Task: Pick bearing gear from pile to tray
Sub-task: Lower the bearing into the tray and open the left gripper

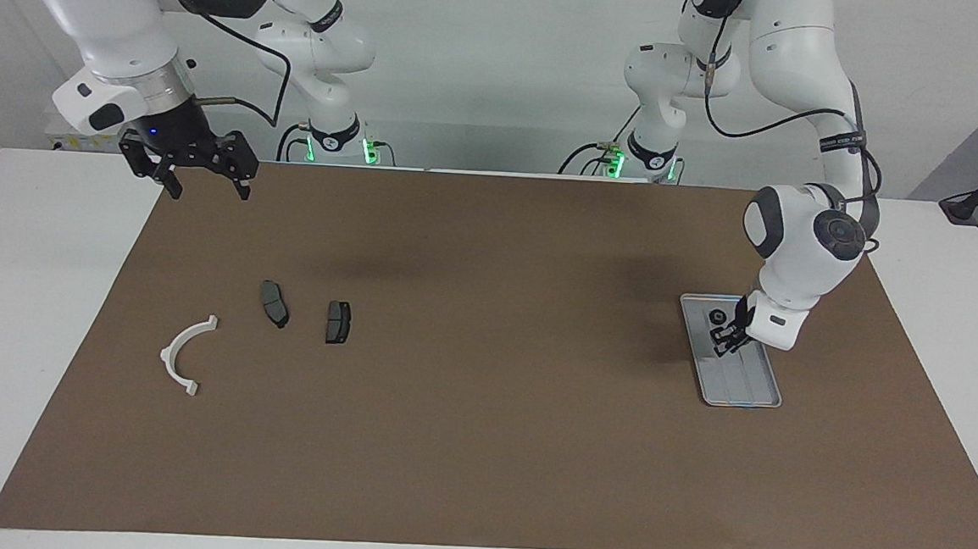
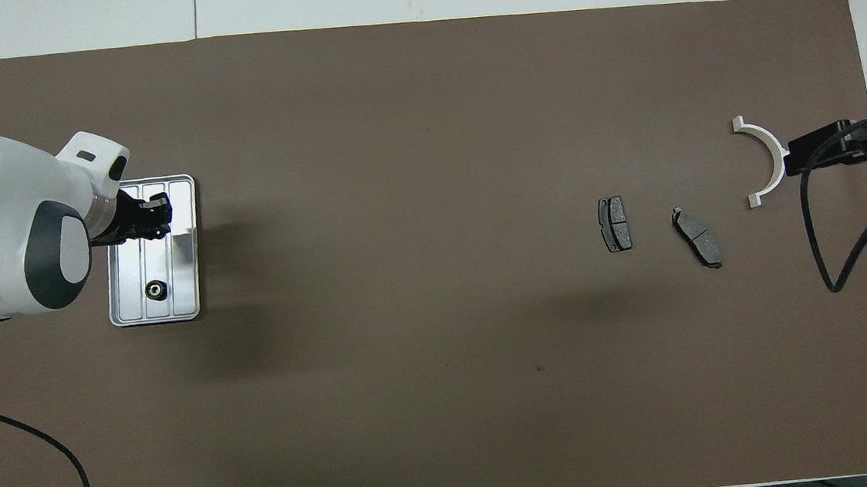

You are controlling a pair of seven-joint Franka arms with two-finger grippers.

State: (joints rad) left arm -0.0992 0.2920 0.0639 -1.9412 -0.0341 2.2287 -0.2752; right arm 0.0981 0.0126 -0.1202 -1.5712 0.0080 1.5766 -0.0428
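Observation:
The silver tray lies toward the left arm's end of the mat. One black bearing gear rests in its end nearer the robots. My left gripper hangs low over the tray's middle, shut, and a small dark part seems pinched at its tips. The rest of the pile lies toward the right arm's end: a white arc and two dark brake pads. My right gripper waits open, raised over the mat's edge near the arc.
A brown mat covers most of the white table. In the overhead view a black cable droops from the right arm over the mat beside the arc.

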